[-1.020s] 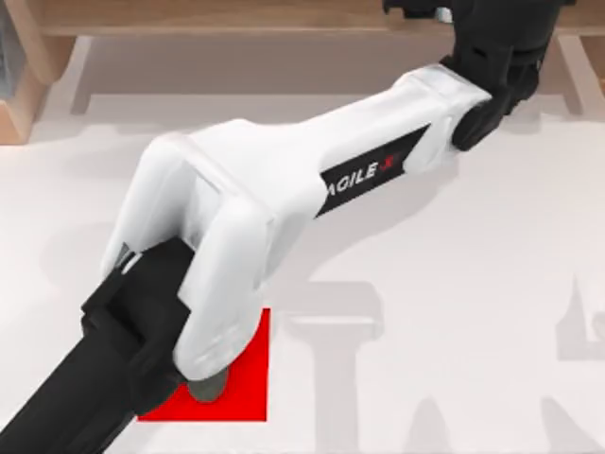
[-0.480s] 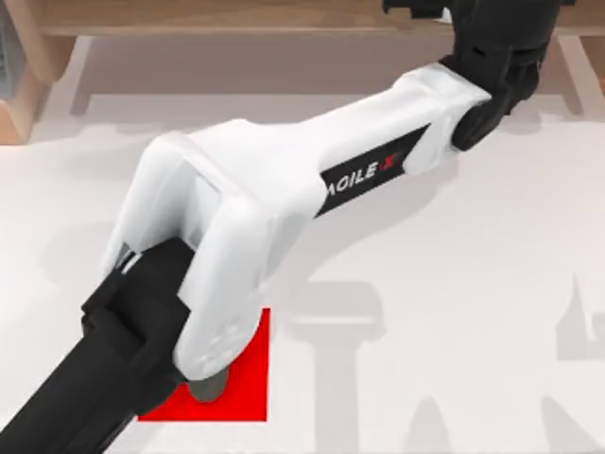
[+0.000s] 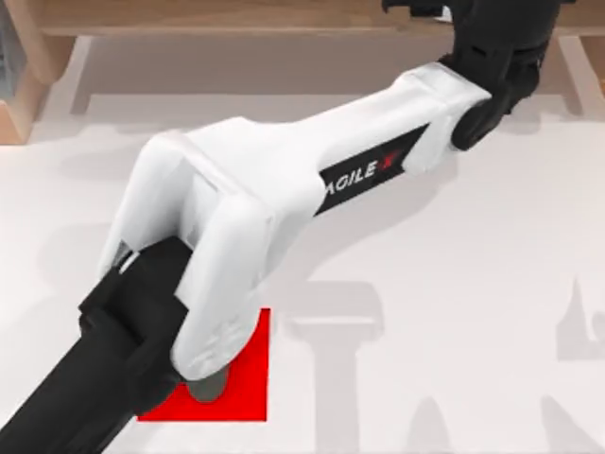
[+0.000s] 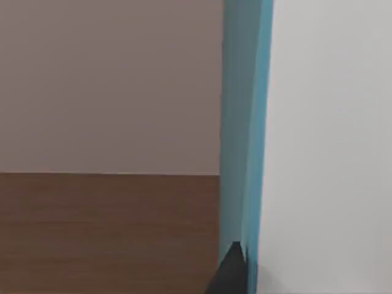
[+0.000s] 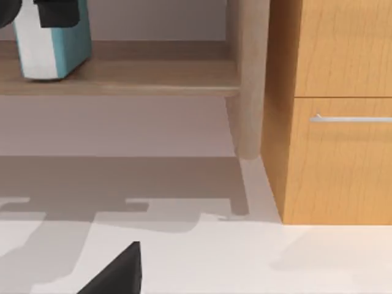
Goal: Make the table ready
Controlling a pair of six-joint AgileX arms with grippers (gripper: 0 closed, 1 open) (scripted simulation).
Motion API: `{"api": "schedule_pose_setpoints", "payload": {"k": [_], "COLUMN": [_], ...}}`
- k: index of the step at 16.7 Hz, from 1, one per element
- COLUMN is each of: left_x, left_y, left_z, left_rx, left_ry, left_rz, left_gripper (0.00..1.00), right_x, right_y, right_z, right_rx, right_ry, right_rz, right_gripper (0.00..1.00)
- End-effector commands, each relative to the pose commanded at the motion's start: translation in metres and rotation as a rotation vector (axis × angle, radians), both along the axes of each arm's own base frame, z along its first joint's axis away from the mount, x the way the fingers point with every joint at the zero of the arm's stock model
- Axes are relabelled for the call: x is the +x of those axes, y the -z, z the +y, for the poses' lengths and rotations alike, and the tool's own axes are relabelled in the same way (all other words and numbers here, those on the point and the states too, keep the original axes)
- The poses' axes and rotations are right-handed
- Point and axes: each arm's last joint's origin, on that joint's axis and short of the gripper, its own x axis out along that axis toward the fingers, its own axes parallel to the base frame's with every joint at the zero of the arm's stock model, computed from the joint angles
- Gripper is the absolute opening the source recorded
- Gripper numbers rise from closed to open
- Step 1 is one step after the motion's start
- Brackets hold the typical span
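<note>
**Reach into the shelf: a tip or a bump is the risk**

The left gripper (image 5: 55, 12) is up at the wooden shelf (image 5: 122, 76), right at the top of a blue-and-white container (image 5: 46, 49); I cannot tell whether the claw is open or clamped. The white table (image 3: 454, 284) lies below, bare but for a red mat (image 3: 248, 378) at its near left. If the grasp is shallow, the tall container could tip on the board or slip on the way down. The left arm's elbow also hangs over the mat (a small grey thing sits half hidden there), so a low swing might knock it. The right gripper (image 5: 119, 269) idles over the table, facing the shelf, claw state unclear
</note>
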Motion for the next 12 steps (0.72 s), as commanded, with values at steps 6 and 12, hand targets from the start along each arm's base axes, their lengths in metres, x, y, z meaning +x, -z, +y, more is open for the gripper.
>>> {"api": "schedule_pose_setpoints", "payload": {"k": [6, 12], "left_x": [-0.024, -0.037], "left_y": [-0.004, -0.010], "left_z": [0.001, 0.001], "left_rx": [0.015, 0.007], "left_ry": [0.000, -0.001], "left_rz": [0.013, 0.006], "left_gripper": [0.00, 0.00], "right_x": [0.000, 0.000], "right_y": [0.000, 0.000], "right_z": [0.000, 0.000], "right_rx": [0.000, 0.000], "right_ry": [0.000, 0.000], "right_rz": [0.000, 0.000], "right_gripper": [1.00, 1.00]}}
